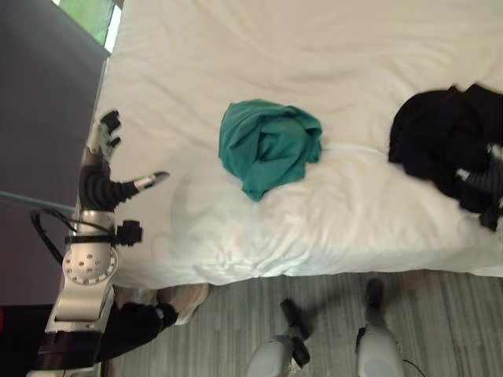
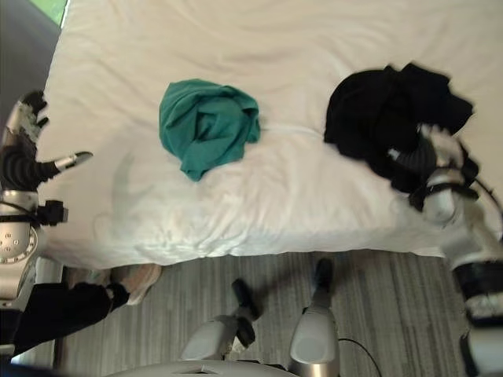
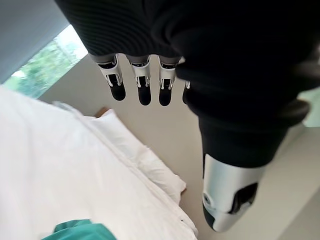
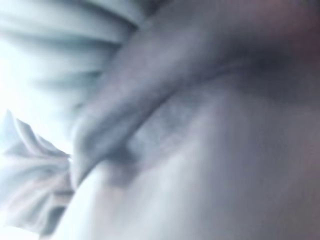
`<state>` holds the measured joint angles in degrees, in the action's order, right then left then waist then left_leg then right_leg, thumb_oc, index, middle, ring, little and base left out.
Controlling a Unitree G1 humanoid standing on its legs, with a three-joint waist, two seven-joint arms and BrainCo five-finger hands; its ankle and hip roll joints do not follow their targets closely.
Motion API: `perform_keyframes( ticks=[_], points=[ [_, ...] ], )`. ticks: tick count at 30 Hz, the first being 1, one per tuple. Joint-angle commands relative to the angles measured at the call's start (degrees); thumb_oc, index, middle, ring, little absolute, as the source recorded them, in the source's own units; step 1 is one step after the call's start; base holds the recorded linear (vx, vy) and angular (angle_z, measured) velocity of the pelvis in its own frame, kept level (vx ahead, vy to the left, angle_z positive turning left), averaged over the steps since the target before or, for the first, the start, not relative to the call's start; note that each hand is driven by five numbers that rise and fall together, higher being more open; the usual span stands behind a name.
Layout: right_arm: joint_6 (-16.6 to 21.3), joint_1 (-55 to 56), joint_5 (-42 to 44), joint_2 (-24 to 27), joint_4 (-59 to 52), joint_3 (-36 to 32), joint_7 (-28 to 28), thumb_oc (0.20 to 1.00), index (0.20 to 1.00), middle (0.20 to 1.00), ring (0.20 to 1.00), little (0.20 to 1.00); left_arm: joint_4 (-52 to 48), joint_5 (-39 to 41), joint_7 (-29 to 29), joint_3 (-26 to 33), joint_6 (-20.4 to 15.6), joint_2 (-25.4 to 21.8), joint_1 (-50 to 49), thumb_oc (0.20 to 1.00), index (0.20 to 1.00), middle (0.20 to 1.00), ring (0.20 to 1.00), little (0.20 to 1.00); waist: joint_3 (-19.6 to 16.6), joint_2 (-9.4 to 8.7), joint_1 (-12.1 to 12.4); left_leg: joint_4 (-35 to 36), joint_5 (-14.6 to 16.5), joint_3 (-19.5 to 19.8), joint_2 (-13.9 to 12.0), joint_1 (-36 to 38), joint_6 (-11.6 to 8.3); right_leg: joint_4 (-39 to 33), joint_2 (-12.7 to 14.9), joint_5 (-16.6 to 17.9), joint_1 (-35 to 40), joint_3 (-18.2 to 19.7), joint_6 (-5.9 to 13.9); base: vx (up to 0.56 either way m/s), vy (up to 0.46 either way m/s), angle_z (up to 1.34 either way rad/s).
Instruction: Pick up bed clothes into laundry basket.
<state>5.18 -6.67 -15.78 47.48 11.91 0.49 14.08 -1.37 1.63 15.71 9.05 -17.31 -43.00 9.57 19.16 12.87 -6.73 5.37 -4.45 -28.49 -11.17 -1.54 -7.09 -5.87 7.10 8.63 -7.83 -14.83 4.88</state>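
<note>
A person's shoe point(image 1: 185, 301) and dark sleeve or trouser leg point(image 1: 130, 326) lay on the grey floor point(image 1: 440, 314) at the near edge of the bed point(image 1: 314, 220), below the robot's left arm. The left hand point(image 1: 106, 169) hung over the bed's left edge, fingers straight and spread, thumb out, holding nothing. A crumpled green garment point(image 1: 269, 145) lay in the middle of the white cover. A black garment point(image 2: 389, 110) lay heaped to the right; the right hand point(image 2: 428, 161) was buried in it, so whether its fingers gripped the cloth could not be told.
</note>
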Motion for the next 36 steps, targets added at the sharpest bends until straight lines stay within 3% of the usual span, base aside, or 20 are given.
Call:
perform_keyframes(
  ticks=[1,2,4,5,7,12,17,24,31,36],
  points=[
    [6.77,7.73,-0.94,-3.66,-8.23,7.7,-5.33,0.2,0.2,0.2,0.2,0.2,5.52,-13.46,4.92,0.46,3.35,-3.8,3.31,1.0,1.0,1.0,1.0,1.0,-2.47,-2.88,-3.01,-0.37,-9.25,-2.37,-7.29,2.53,-7.91,0.87,1.26,-8.87,3.78,0.04,3.49,0.06,0.068,-0.37],
    [7.76,12.11,-2.18,-5.21,-9.04,11.73,-8.24,0.2,0.2,0.2,0.2,0.2,8.35,-17.77,6.6,-1.47,5.05,-5.57,6.09,1.0,1.0,1.0,1.0,1.0,-3.25,-3.52,-4.04,-0.37,-8.82,-3.13,-7.32,3.9,-7.91,0.87,1.01,-8.84,4.44,0.66,3.49,0.08,0.068,-0.46],
    [8.01,13.16,-3.07,-5.88,-8.23,13.78,-8.81,0.2,0.2,0.2,0.2,0.2,10.52,-19.1,7.46,-3.15,5.84,-6.29,8.05,1.0,1.0,1.0,1.0,1.0,-3.65,-3.89,-4.18,-0.37,-8.68,-3.47,-7.3,4.47,-7.88,0.87,0.89,-8.81,4.73,0.93,3.49,0.08,0.069,-0.36],
    [7.81,14.02,-4.45,-7.06,-3.64,18.16,-9.92,0.2,0.2,0.2,0.2,0.2,16.46,-22.15,8.93,-6.92,8.34,-8.2,12.65,1.0,1.0,1.0,1.0,1.0,-4.41,-4.31,-5.55,-0.37,-6.89,-3.28,-6.8,5.74,-7.91,0.87,0.92,-9.47,5.25,2.23,4.04,0.11,0.089,-0.3],
    [8.04,13.65,-7.16,-7.68,0.59,21.97,-9.46,0.2,0.2,0.2,0.2,0.2,21.93,-24.47,10.03,-11.69,9.9,-9.86,18.0,1.0,1.0,1.0,1.0,1.0,-4.61,-4.91,-6.47,-0.37,-6.08,-3.93,-6.61,6.19,-7.91,0.87,0.78,-9.28,5.05,3.01,4.3,0.05,0.071,-0.28],
    [8.14,14.98,-10.34,-9.4,9.41,26.1,-9.05,0.2,0.2,0.2,0.2,0.2,29.33,-27.13,10.15,-18.89,11.27,-12.04,26.35,1.0,1.0,1.0,1.0,1.0,-4.82,-5.88,-7.6,-0.37,-5.48,-4.93,-6.73,5.97,-7.91,0.87,0.58,-8.57,3.58,3.86,4.87,0.0,0.017,-0.24],
    [6.76,16.41,-11.51,-13.22,21.86,28.23,-7.44,0.2,0.2,0.2,0.2,0.2,37.85,-29.82,10.2,-28.19,13.19,-10.98,36.15,1.0,1.0,1.0,1.0,1.0,-4.3,-6.89,-8.75,-0.37,-6.01,-4.39,-7.0,3.25,-7.91,0.87,0.92,-7.24,0.56,3.8,5.41,-0.02,-0.007,-0.08],
    [5.56,14.85,-9.17,-16.79,27.79,27.3,-5.46,0.2,0.2,0.2,0.2,0.2,41.66,-31.93,9.9,-32.02,14.41,-11.66,39.65,1.0,1.0,1.0,1.0,1.0,-3.21,-7.67,-8.86,-0.37,-7.31,-3.97,-6.96,-0.24,-7.91,0.87,1.34,-5.96,-2.76,4.33,5.87,-0.04,0.001,-0.01],
    [5.34,12.61,-6.24,-18.76,29.9,29.62,-5.75,0.2,0.2,0.2,0.2,0.2,53.29,-32.37,7.32,-36.07,15.44,-9.73,41.11,1.0,1.0,1.0,1.0,1.0,-1.34,-8.61,-8.95,-0.37,-8.05,-4.27,-7.26,-2.72,-7.91,0.87,1.5,-4.83,-5.3,4.56,6.06,-0.02,-0.01,-0.08],
    [5.27,11.01,-4.54,-19.89,30.73,30.54,-5.82,0.2,0.2,0.2,0.2,0.2,57.32,-32.3,5.37,-35.63,15.99,-7.28,38.84,1.0,1.0,1.0,1.0,1.0,-0.57,-8.93,-8.44,-0.37,-8.32,-4.09,-7.52,-3.24,-7.91,0.87,1.36,-4.77,-5.59,4.58,5.8,0.0,-0.002,-0.01]
  ],
)
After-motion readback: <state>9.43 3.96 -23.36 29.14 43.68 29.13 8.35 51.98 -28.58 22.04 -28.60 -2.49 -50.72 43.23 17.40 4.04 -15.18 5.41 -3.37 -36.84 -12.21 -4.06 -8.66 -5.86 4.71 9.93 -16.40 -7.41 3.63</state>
